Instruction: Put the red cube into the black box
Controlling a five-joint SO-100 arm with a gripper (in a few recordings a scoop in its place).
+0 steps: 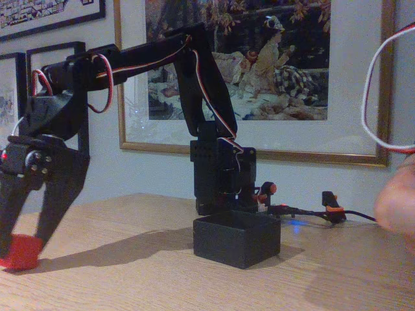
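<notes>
Gripper (23, 249) reaches down at the table's (130, 285) left edge in the fixed view, fingers spread and straddling the red cube (21, 253), which sits on the wood. Whether they touch it I cannot tell. Squeezing squarely across opposite faces should secure it before carrying it to the black box (237, 238) mid-table.

Dim, warm indoor light, and we get soft, slightly grainy detail across the fixed view. Arm (162, 71) reads as near-silhouette, its black parts merging. Broad soft shadow lies on the worktop (130, 278) left of the black box (237, 238). Faint glare on the picture glass, upper centre. Blurred, out-of-focus person's hand (397, 207) at right edge; small blue glow behind the box.
</notes>
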